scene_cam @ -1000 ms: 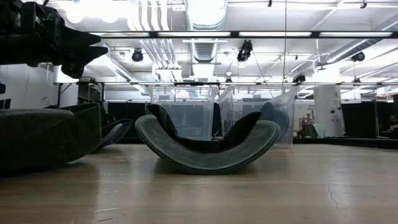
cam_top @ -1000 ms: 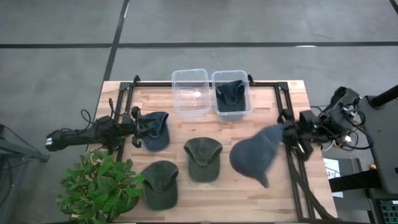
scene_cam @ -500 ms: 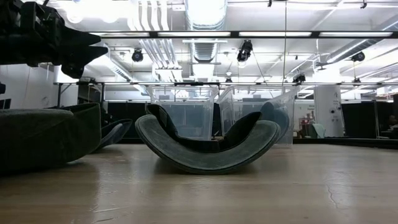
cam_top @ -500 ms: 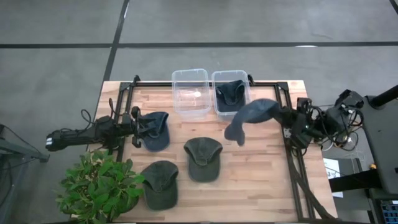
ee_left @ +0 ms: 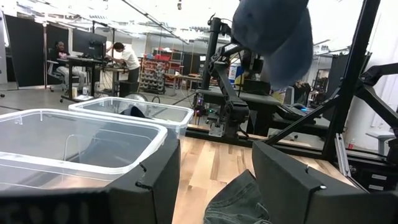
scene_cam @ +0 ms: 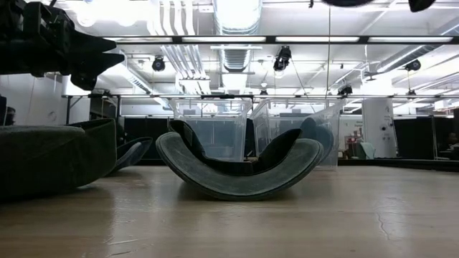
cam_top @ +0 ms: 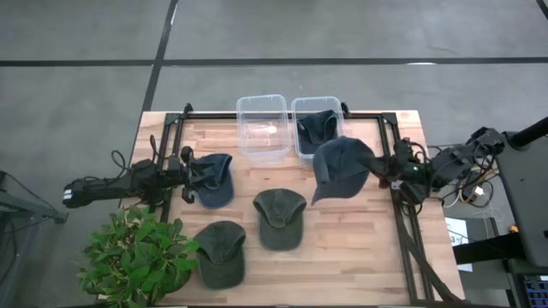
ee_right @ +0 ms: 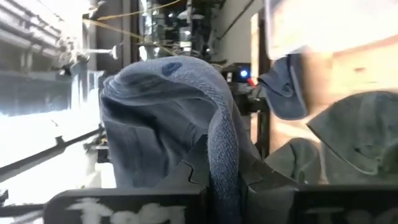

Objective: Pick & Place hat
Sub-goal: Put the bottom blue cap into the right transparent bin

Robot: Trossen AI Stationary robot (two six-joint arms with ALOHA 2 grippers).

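The right gripper (cam_top: 383, 170) is closed on the blue-grey hat (cam_top: 341, 164) and holds it clear of the surface (cam_top: 360, 231). In the high view this hat hangs just in front of the right-hand clear bin (cam_top: 318, 128), overlapping that bin's near-right corner; the right wrist view shows the fabric pinched between the two dark fingers (ee_right: 193, 163), with the crown bulging away from the camera.

Reference landmark: the right-hand clear bin.

- Inside the bin – one dark hat (cam_top: 317, 127) (crumpled, its form cannot be told).
- Beside the bin, on its left – a second clear bin (cam_top: 263, 128), touching or nearly touching it.
- In front of the bin, toward the near edge of the surface – a green hat (cam_top: 280, 219).
- Farther in front and to the left – a second green hat (cam_top: 222, 253), close to a potted plant (cam_top: 137, 255).
- Well to the left of the bin – a blue hat (cam_top: 212, 179), lying on the surface.

The left gripper (cam_top: 183, 171) sits at the left edge of the blue hat. Its fingers stand partly open; the left wrist view shows denim-like fabric (ee_left: 237, 200) low between them, but whether they touch it cannot be told.

In the low view a hat lies brim-up on the surface in front of both bins.
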